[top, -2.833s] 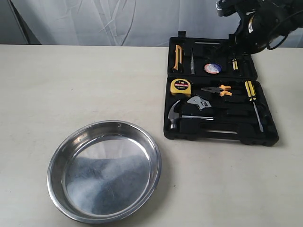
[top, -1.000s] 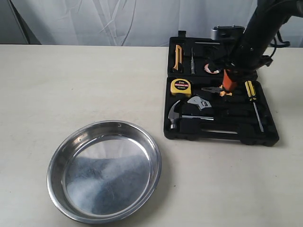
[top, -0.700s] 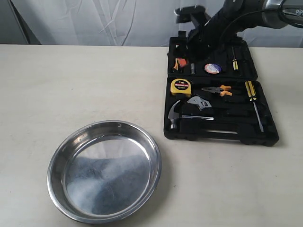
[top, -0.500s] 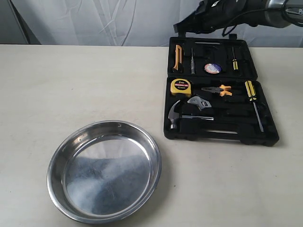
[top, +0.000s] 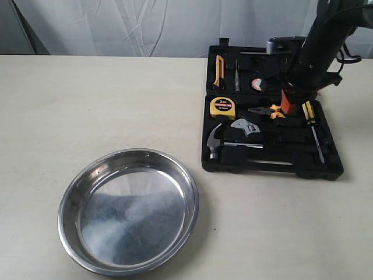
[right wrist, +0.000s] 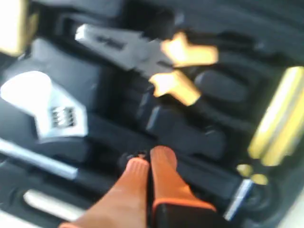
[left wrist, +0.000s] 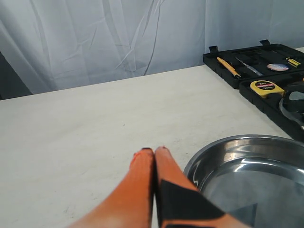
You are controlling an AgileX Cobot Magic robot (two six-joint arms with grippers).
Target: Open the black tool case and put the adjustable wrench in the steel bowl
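Observation:
The black tool case (top: 274,169) lies open at the back right of the table. In its lower tray the adjustable wrench (top: 245,128) rests with its silver head (right wrist: 53,113) beside the hammer and its black handle pointing right. My right gripper (top: 287,105) hangs shut and empty over the tray, near the pliers' orange handles and to the right of the wrench head; its fingertips (right wrist: 161,159) hover over black moulding. The steel bowl (top: 191,201) sits empty at the front left. My left gripper (left wrist: 153,151) is shut and empty above bare table beside the bowl's rim (left wrist: 213,149).
The tray also holds a yellow tape measure (top: 222,107), orange-handled pliers (top: 265,110), a claw hammer (top: 214,143) and a yellow screwdriver (top: 309,114). The lid half (top: 233,55) carries small tools. A pale curtain hangs behind the table.
Half a second ago the right arm was raised behind the case; now it has come down over the tray by the pliers. Tools, case and bowl have not moved.

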